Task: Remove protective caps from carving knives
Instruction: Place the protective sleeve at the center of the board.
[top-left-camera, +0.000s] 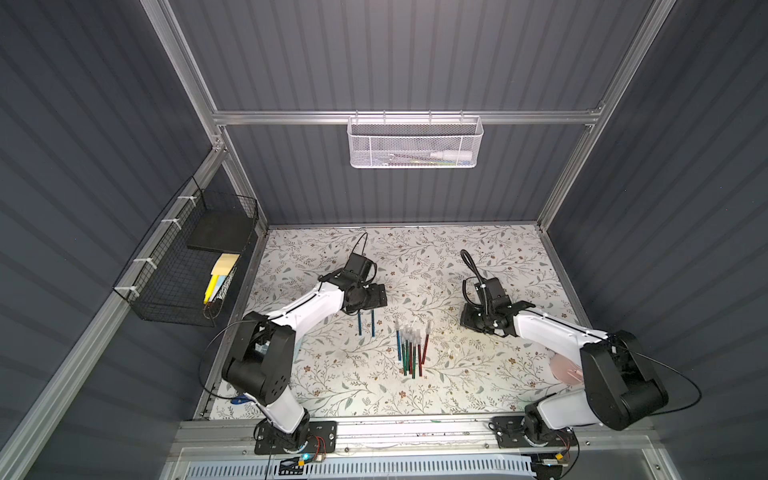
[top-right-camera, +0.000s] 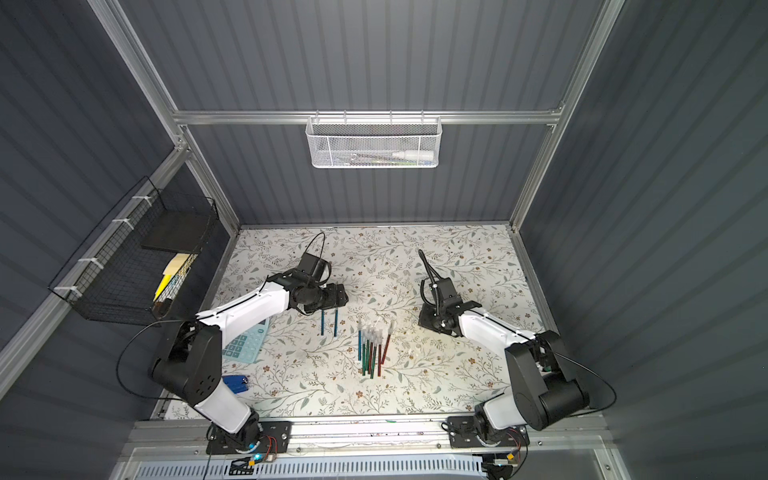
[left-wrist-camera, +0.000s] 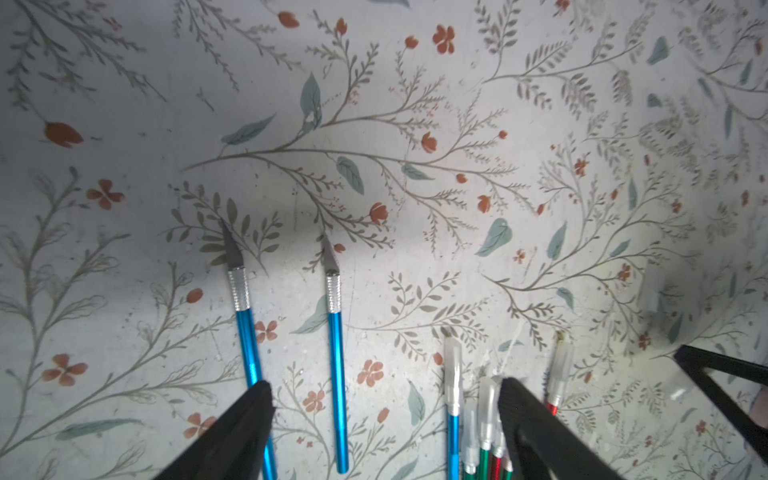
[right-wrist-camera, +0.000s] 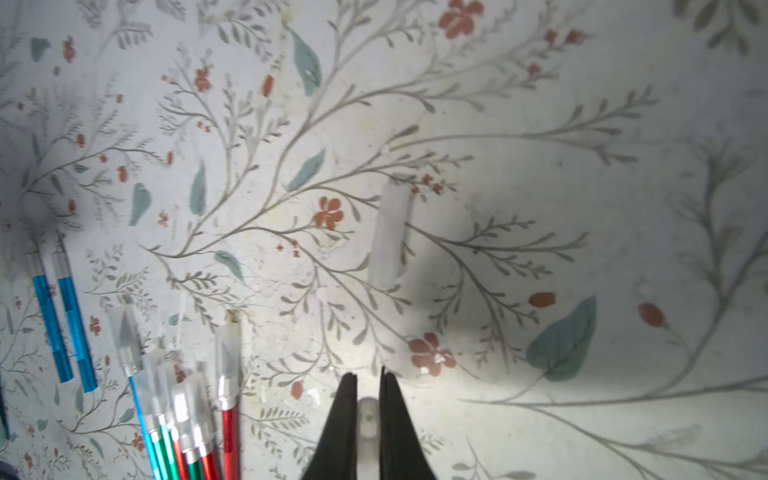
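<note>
White mesh basket (top-left-camera: 361, 143) with bottle (top-left-camera: 451, 156), black wire basket (top-left-camera: 166, 291) with yellow marker (top-left-camera: 210, 286), left gripper (left-wrist-camera: 383, 384) spread wide, right gripper (right-wrist-camera: 368, 376) seemingly pinching a cap (right-wrist-camera: 368, 415)

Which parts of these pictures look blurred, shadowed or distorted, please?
Left wrist view: the uncapped blue carving knives are sharp, the corners smeared. Right wrist view: soft throughout, the loose protective cap hazy, a bright patch beside shadow. In both top views: the aluminium rails splay with wide-angle distortion, the walls are dark.
</note>
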